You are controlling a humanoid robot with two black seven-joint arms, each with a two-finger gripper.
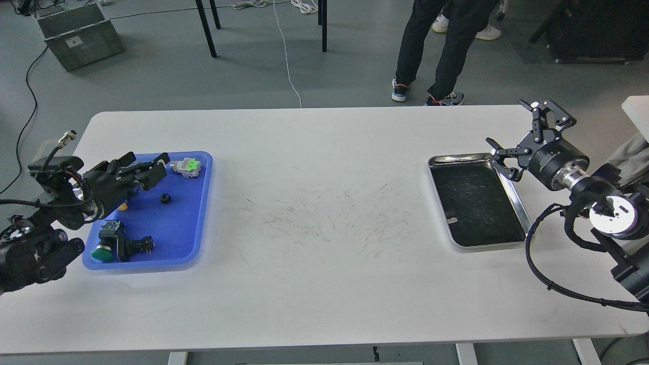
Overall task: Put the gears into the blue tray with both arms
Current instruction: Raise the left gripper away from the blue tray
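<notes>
The left tool (pixel 154 167), fingers nearly together and holding nothing I can see, hangs over the shallow bright blue plastic tray (pixel 197 203), where 1 tiny black gear (pixel 165 198) lies among push-button parts (pixel 185 166). The right tool (pixel 527 137) gapes empty beside the shiny steel tray (pixel 514 197). Between the trays the white desk (pixel 324 203) lies open.

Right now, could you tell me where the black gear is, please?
In the head view, the gear lies inside the blue tray at table left, above the green-capped push-button.
</notes>
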